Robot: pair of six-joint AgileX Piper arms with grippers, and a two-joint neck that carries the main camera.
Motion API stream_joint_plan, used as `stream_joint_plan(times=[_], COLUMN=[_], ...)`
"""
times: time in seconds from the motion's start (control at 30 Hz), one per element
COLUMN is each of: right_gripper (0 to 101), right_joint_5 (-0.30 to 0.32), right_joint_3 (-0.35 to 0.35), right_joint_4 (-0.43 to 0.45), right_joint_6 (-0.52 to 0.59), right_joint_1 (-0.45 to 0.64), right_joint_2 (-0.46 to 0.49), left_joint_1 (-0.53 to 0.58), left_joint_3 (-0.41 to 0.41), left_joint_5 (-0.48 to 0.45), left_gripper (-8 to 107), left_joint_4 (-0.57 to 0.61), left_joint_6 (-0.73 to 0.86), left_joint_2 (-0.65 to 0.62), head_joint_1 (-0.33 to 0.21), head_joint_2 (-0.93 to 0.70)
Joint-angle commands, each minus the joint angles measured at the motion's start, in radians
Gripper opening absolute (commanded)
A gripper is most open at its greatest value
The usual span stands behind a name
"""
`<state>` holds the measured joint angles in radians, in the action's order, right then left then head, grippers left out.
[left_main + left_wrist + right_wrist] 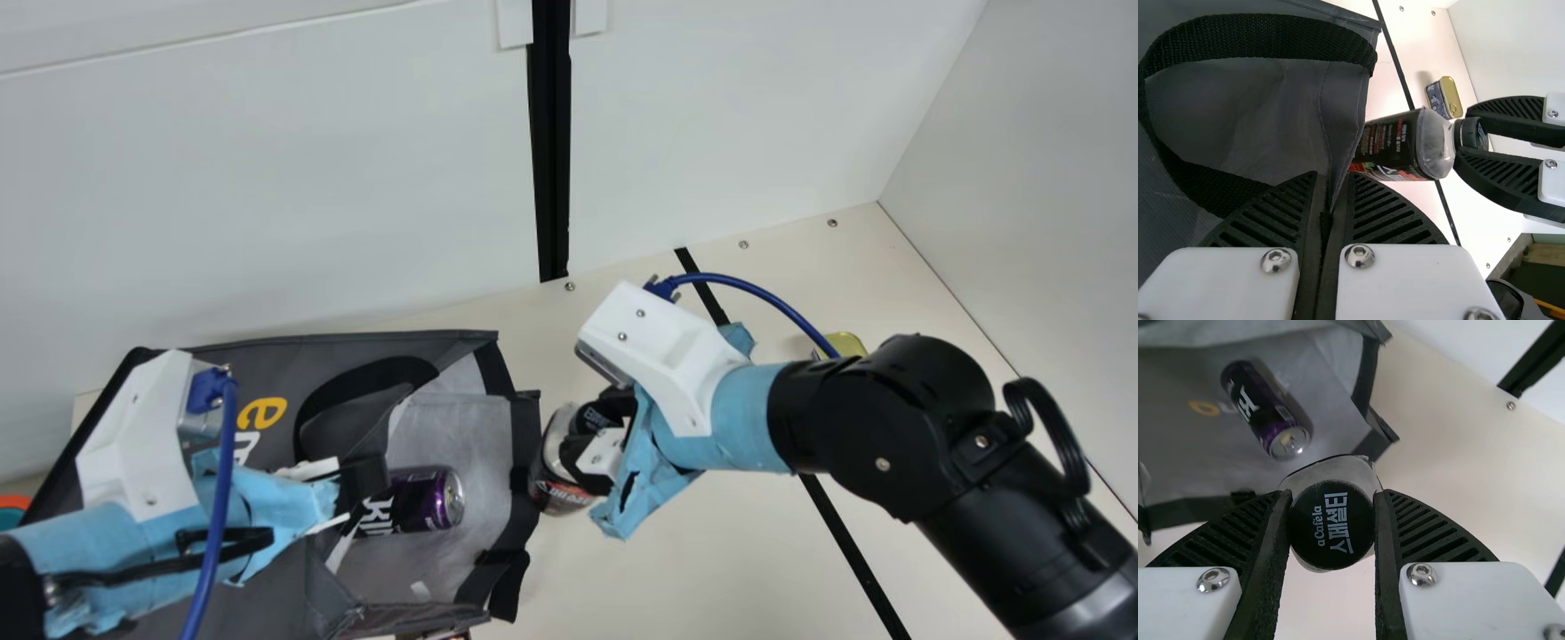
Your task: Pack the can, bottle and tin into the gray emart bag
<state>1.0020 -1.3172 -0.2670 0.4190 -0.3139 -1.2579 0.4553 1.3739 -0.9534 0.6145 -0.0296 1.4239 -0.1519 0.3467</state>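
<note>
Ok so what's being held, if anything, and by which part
The right gripper holds the bottle by its black cap; the left gripper pinches the gray bag by fabric at its open mouth.

Legible print, by item. Gray emart bag [356,351]: yellow "e", then a white "m", partly hidden, main view. Bottle [1395,147]: its black cap [1317,553] carries "aCaféla" and "스페셜티" in white, right wrist view; side label too small to read reliably. Purple can [1265,410]: large white lettering, partial, wording uncertain.
</note>
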Motion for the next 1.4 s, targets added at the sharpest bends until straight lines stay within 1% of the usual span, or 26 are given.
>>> stream_joint_plan(times=[0.0,0.2,0.5,0.97,1.37], right_gripper=[0,0,0,0,0], right_joint_5=[-0.034,-0.116,-0.231,-0.374,-0.490], right_joint_3=[0.002,0.014,0.051,0.127,0.188], right_joint_4=[-0.016,-0.070,-0.157,-0.292,-0.426], right_joint_6=[0.001,0.015,0.048,0.120,0.200], right_joint_1=[-0.004,-0.017,-0.037,-0.080,-0.144], right_joint_2=[-0.004,-0.018,-0.033,-0.052,-0.104], left_joint_1=[0.000,0.000,0.000,0.000,0.000], left_joint_3=[0.000,0.000,0.000,0.000,0.000], left_joint_5=[0.000,0.000,0.000,0.000,0.000], left_gripper=[10,10,10,10,10], left_joint_4=[0.000,0.000,0.000,0.000,0.000], left_joint_6=[0.000,0.000,0.000,0.000,0.000], left_joint_2=[0.000,0.000,0.000,0.000,0.000], head_joint_1=[-0.023,-0.023,-0.023,-0.023,-0.023], head_joint_2=[0.002,0.002,0.002,0.002,0.002])
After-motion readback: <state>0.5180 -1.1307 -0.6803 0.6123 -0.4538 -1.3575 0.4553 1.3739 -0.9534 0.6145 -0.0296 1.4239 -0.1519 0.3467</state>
